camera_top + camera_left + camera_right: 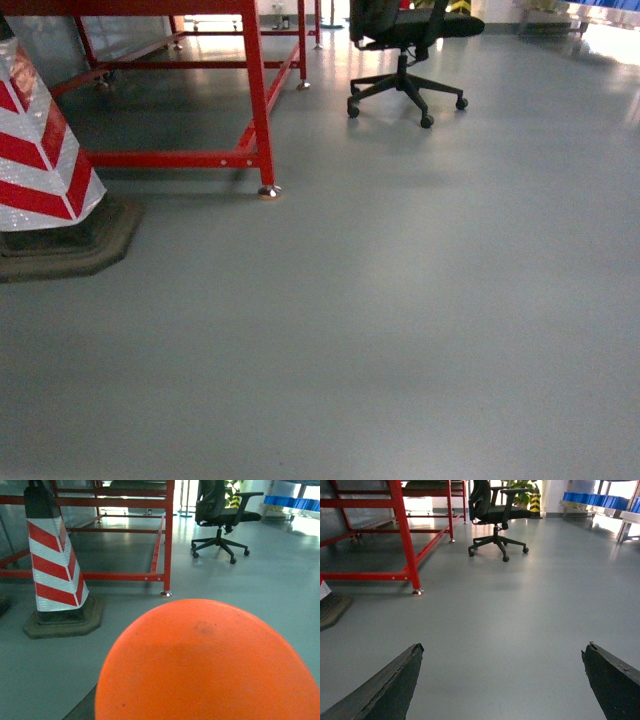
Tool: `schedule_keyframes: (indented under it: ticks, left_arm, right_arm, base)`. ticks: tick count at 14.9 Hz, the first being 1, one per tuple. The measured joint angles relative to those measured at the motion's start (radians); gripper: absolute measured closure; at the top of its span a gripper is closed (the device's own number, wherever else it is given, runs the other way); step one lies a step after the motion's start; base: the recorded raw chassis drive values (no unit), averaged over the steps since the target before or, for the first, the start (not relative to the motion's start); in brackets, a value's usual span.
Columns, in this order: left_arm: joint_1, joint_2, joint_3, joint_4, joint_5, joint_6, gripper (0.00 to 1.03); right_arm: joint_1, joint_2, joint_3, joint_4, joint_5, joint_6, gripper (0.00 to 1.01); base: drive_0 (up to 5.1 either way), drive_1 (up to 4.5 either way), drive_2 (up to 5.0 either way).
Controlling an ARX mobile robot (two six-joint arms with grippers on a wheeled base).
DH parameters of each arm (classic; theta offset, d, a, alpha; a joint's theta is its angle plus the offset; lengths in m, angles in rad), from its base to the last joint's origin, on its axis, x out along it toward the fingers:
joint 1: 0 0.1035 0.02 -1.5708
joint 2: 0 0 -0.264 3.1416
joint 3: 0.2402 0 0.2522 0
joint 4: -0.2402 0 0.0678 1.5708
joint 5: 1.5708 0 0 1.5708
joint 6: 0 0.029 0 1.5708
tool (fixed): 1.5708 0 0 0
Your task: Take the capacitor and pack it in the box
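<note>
1. No pink box shows in any of the three views, so where it lies cannot be told.
2. In the left wrist view a large orange rounded shape [207, 662] fills the near lower half. It hides most of the left gripper, which is partly closed on it. What the orange shape is cannot be made out.
3. In the right wrist view the right gripper [502, 685] shows only as two dark fingers [390, 687], cut off by the bottom corners. They stand wide apart with nothing between them, only grey floor [520, 615].
4. In the head view neither arm nor gripper appears.
5. The red-and-white striped traffic cone [40, 150] stands at the near left on a dark base. Its top is cut off in the head view, and only a sliver of it shows at the left edge of the right wrist view.
6. The red metal bench frame [255, 100] stands just beyond the cone. Its top is cut off in all views, so anything on it stays unseen.
7. A black office chair [405, 40] on castors stands farther off, right of the frame. Its backrest is cropped in the head view.
8. Blue plastic bins [595, 500] sit on a far right shelf, too small and distant for their contents to be read.
</note>
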Motion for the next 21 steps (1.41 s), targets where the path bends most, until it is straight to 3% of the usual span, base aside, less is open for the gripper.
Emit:
schedule_keyframes:
  ticks: [21]
  left_arm:
    - [0.0, 0.0, 0.0, 0.002, 0.001, 0.0, 0.6]
  right_arm:
    - [0.0, 0.0, 0.0, -0.002, 0.0, 0.0, 0.03]
  base:
    - [-5.0, 2.45, 2.4]
